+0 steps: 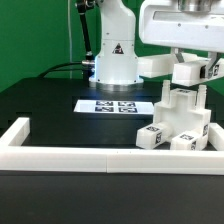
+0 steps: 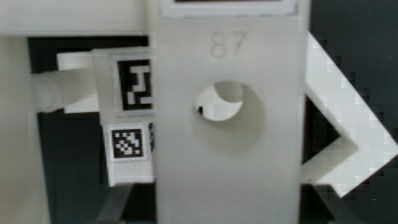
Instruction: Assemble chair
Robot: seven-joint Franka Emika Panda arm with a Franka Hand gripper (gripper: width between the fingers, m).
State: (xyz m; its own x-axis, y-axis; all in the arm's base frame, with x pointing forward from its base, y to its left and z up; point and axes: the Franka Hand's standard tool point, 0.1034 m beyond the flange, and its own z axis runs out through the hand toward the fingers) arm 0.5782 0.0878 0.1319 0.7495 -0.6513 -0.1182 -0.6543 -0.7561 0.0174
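Gripper [image 1: 191, 66] is hanging over the exterior view's right side of the black table [image 1: 50, 100], its fingers straddling the topmost tagged block of the chair [image 1: 183, 118]; they are pinching that block. The chair is standing as a chunky white stack just behind the front border rail [image 1: 90, 158], near the marker board [image 1: 115, 105] and toward the exterior view's right of it. Close to the wrist camera, a white holed panel [image 2: 222, 165] stamped 87 is filling the middle, partly covering a square tag [image 2: 134, 85] behind it.
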